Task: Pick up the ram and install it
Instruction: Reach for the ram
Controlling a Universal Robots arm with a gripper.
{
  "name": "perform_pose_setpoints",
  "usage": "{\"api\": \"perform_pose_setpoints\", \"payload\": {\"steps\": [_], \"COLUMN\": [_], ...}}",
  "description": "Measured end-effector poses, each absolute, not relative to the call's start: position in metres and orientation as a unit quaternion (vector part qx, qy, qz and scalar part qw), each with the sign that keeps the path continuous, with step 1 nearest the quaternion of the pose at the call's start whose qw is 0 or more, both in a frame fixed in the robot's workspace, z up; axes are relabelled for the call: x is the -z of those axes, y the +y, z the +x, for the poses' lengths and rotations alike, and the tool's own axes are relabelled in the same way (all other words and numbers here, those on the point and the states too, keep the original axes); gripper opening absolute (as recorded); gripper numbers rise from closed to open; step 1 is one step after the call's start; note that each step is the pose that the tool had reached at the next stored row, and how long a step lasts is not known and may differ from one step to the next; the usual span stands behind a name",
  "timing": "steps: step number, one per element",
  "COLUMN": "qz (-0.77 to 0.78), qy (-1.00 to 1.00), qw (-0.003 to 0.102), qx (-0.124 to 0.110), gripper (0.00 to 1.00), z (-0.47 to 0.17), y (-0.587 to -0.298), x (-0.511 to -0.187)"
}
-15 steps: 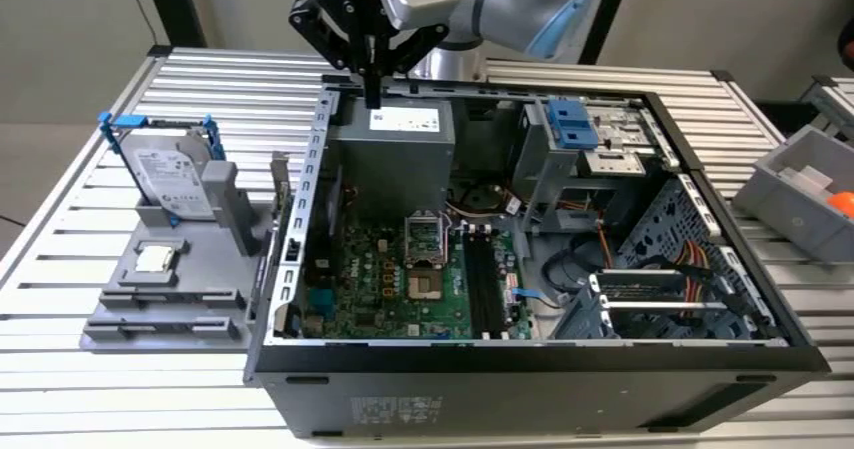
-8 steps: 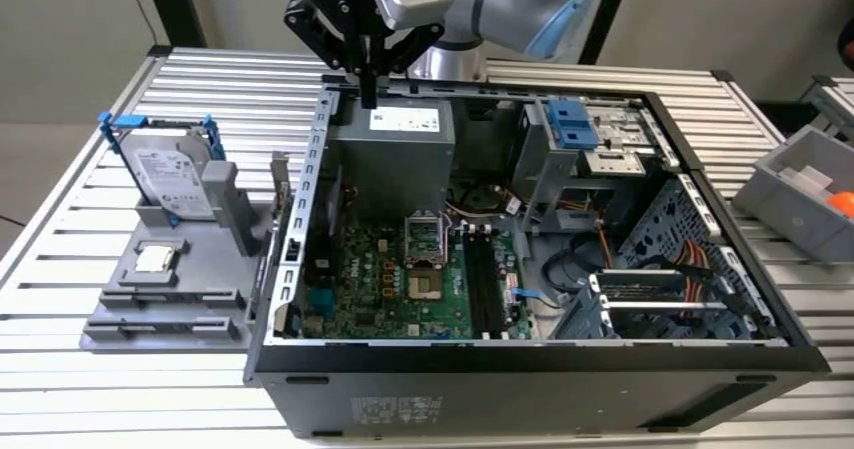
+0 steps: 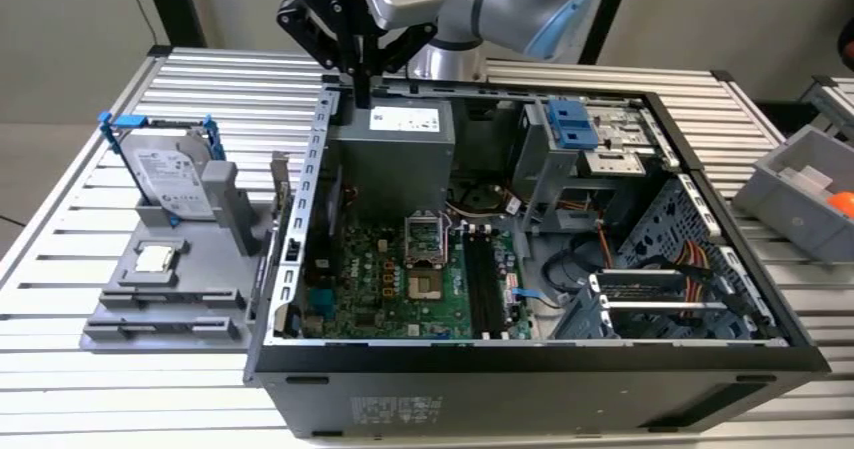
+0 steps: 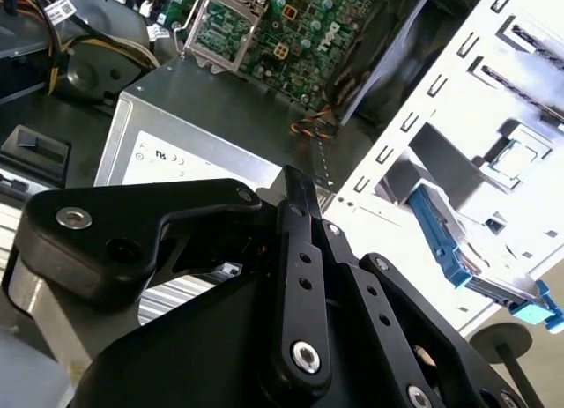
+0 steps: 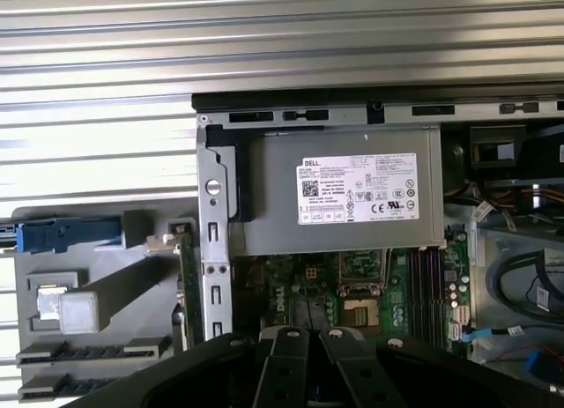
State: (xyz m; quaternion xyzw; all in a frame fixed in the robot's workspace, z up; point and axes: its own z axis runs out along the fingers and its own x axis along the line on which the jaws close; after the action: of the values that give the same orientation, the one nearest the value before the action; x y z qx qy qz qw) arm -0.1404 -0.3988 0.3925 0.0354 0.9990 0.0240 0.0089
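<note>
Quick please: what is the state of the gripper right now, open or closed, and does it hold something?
Gripper: shut, holding nothing; the ram stands apart from it, in the grey holder.

A robotics lab or test workshop, this: a slatted metal bench point(image 3: 200, 79) carries an opened computer case point(image 3: 534, 399), with a robot arm point(image 3: 514, 9) leaning in over the bench's far edge. Toward the edge on the exterior view's left, a grey parts holder point(image 3: 147, 299) props up a hard drive point(image 3: 171, 174).
</note>
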Motion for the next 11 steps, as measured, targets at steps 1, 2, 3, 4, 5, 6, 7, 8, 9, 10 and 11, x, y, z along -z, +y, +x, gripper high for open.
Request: {"api": "perform_pose_setpoints", "payload": {"steps": [1,2,3,4,5,6,7,8,9,10,11], "qz": [0.035,0.035,0.035,0.035,0.035,0.035,0.035,0.035,0.035,0.035,0.035], "qy": [0.999,0.999,0.999,0.999,0.999,0.999,0.999,0.999,0.999,0.999,0.999], "qw": [0.009,0.009,0.009,0.009,0.009,0.009,0.009,0.008,0.008,0.008,0.008], "qx": [-0.024,-0.024,-0.024,-0.024,-0.024,-0.024,-0.024,-0.024,-0.024,-0.024,-0.024], "gripper": [0.00,0.00,0.00,0.00,0.00,0.00,0.00,0.00,0.00,0.00,0.00], "z": [-0.1412,-0.1421,-0.1430,-0.1440,-0.1449,-0.1459,-0.1468,-0.1478,-0.1488,-0.1498,-0.1507], "y": [-0.3988,-0.3988,-0.3988,-0.3988,-0.3988,-0.3988,-0.3988,-0.3988,-0.3988,-0.3988,-0.3988], "x": [-0.3925,-0.3925,-0.3925,-0.3925,-0.3925,-0.3925,-0.3925,-0.3925,-0.3925,-0.3925,-0.3925]}}
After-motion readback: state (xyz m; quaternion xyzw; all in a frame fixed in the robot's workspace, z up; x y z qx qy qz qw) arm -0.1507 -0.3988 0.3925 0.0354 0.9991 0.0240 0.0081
